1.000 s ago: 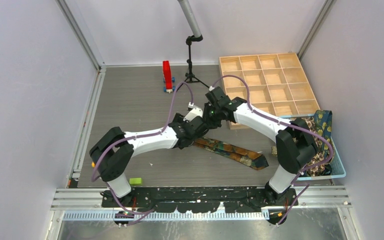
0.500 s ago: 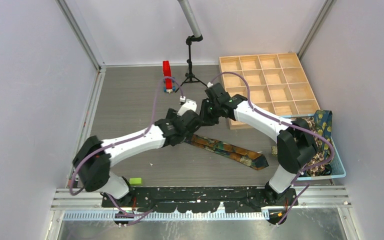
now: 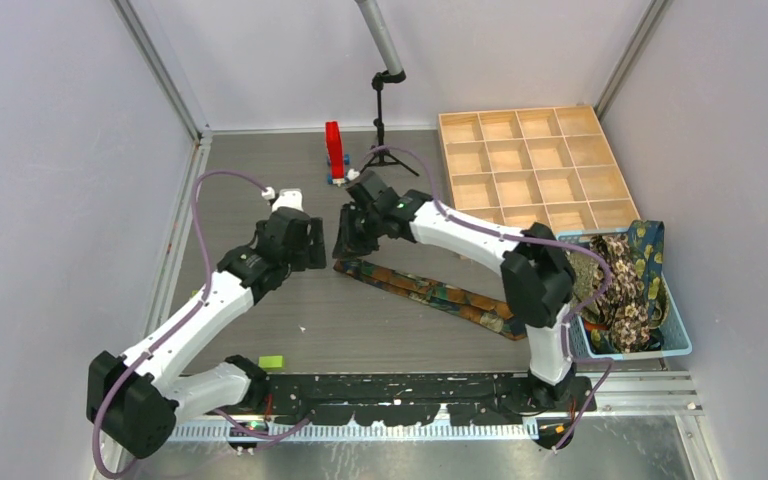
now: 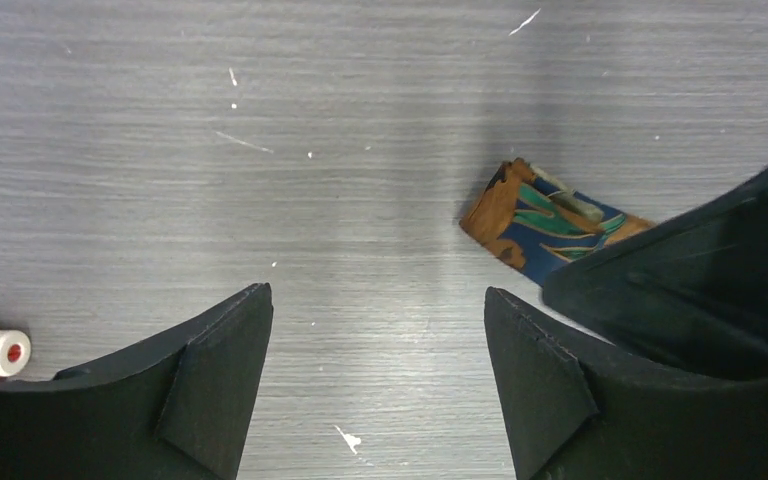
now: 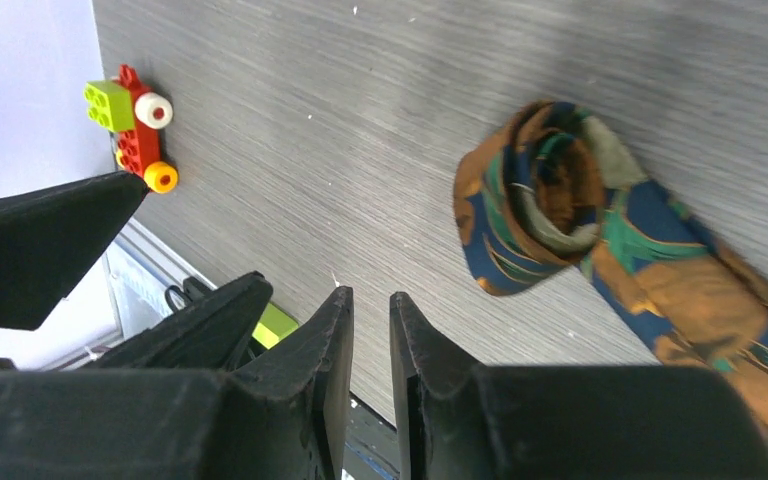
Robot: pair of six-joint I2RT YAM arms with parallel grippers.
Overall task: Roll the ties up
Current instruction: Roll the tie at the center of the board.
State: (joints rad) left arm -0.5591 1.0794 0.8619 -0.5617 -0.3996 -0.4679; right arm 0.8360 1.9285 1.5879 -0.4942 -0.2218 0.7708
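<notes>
Orange-and-teal tie (image 3: 430,290) lies stretched across the table (image 3: 260,190), one end rolled into a small coil. Right gripper (image 5: 370,330), beside the coil, has its jaws barely parted and empty. Left gripper (image 4: 375,330) stands wide apart, holding nothing.

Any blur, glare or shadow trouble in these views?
Top external: evenly lit, sharp, shadows soft. Left wrist: tabletop crisp, faint shadow band beside the tie; jaws dark. Right wrist: tie's rolled end in focus, jaws nearly black.
</notes>
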